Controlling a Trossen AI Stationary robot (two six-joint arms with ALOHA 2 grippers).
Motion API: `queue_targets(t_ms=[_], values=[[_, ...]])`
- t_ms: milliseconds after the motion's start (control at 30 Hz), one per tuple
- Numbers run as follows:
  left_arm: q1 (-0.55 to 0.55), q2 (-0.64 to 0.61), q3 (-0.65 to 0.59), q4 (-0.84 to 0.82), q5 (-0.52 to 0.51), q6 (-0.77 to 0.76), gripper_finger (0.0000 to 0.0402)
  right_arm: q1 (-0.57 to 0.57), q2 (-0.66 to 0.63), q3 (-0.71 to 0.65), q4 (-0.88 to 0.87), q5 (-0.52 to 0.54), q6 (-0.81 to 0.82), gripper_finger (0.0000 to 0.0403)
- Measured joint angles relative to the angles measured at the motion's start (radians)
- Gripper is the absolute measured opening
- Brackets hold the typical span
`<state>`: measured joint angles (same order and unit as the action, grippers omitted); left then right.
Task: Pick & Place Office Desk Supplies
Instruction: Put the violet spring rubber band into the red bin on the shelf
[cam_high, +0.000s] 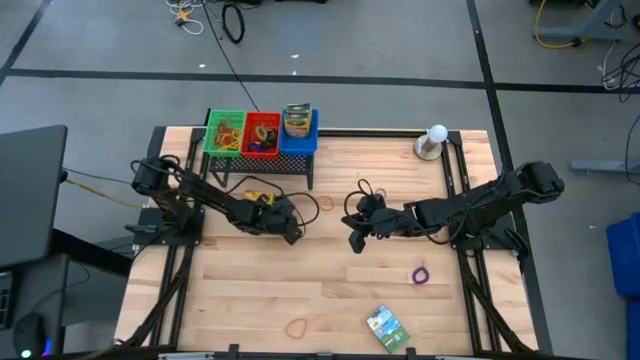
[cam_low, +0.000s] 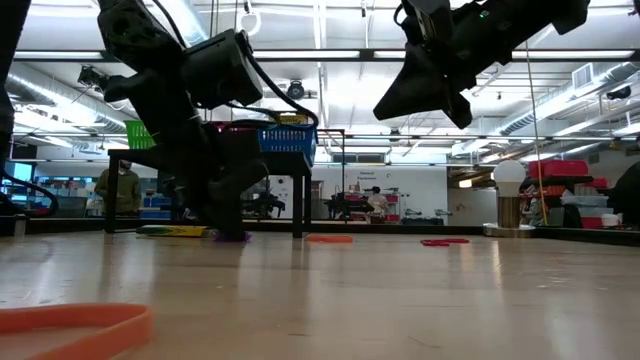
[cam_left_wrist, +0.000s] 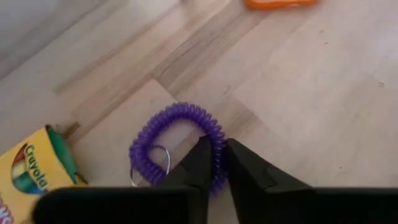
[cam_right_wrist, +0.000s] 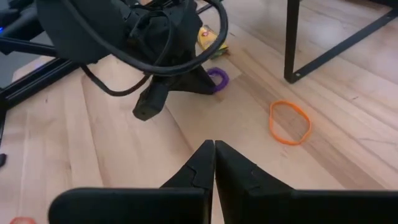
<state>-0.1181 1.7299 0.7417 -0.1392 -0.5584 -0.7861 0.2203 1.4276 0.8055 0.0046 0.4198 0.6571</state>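
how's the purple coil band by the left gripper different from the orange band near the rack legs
The purple coil band is a ribbed spiral with a small metal ring; the orange band is a thin flat loop. The left gripper pinches the purple one's edge; the orange lies untouched. Both lie flat on the table.

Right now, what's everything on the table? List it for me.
purple coil bands: two, purple, one at the left hand, one toward the right arm's side
orange rubber bands: two, orange, one near the rack's leg, one by the edge opposite the rack
crayon box: one, yellow, beside the left hand
packet: one, green, edge opposite the rack
bins: three, green, red, blue, on the black rack
ball on base: one, white, corner right of the rack
left hand: pinching a purple coil band
right hand: shut, raised mid-table
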Motion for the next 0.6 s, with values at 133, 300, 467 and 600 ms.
queue_targets(t_ms=[133, 300, 467, 600], values=[[0.002, -0.050, 0.009, -0.006, 0.093, 0.065, 0.0013, 0.000, 0.000, 0.000, 0.007, 0.001, -0.019, 0.0020], [-0.016, -0.181, 0.023, -0.030, 0.193, 0.137, 0.0011, 0.000, 0.000, 0.000, 0.007, 0.001, -0.041, 0.0020], [-0.034, -0.352, 0.076, -0.139, 0.192, 0.148, 0.0010, 0.000, 0.000, 0.000, 0.000, 0.000, -0.045, 0.0020], [-0.029, -0.484, 0.147, -0.230, 0.158, 0.148, 0.0011, 0.000, 0.000, 0.000, 0.000, 0.000, -0.045, 0.0020]])
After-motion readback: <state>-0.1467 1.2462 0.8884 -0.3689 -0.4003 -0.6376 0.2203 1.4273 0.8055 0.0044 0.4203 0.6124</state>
